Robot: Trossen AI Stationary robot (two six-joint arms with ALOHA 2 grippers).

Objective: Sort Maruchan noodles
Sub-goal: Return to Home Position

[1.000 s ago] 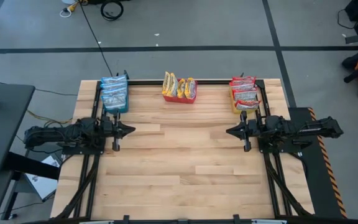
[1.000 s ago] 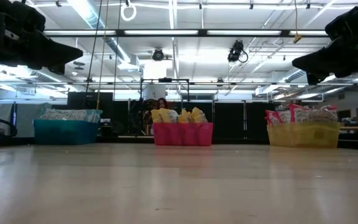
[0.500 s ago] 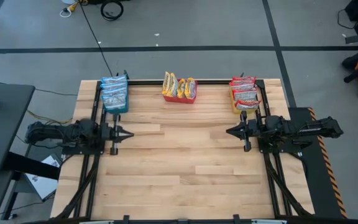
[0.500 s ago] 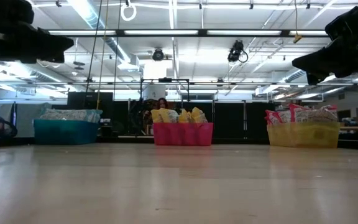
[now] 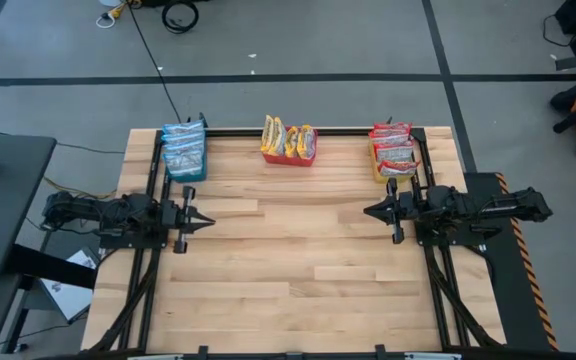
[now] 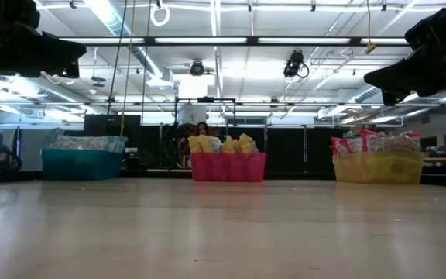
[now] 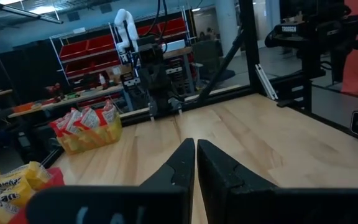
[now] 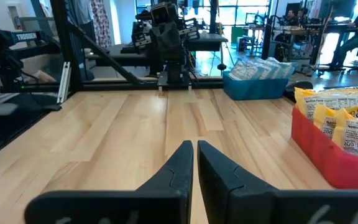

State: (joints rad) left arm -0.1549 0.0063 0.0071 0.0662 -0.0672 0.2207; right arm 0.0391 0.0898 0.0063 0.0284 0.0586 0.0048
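The Maruchan noodles stand sorted in three bins along the table's far edge: blue-and-white packets (image 5: pixel 184 148) in the blue bin (image 6: pixel 82 163), yellow-orange packets (image 5: pixel 286 136) in the red bin (image 6: pixel 228 167), red-and-white packets (image 5: pixel 394 148) in the yellow bin (image 6: pixel 377 167). My left gripper (image 5: pixel 211 221) hovers shut and empty near the table's left edge, pointing right. My right gripper (image 5: pixel 367 211) hovers shut and empty near the right edge, pointing left. Both are raised above the wood.
The wooden table (image 5: pixel 298 260) lies bare between the two grippers and toward the near edge. A dark metal frame (image 5: pixel 288 130) runs along the far edge behind the bins. Rails of the arm mounts flank both sides.
My left arm has shifted slightly toward the table's near edge, its gripper staying shut and level. The right arm and the packets in the bins have kept still.
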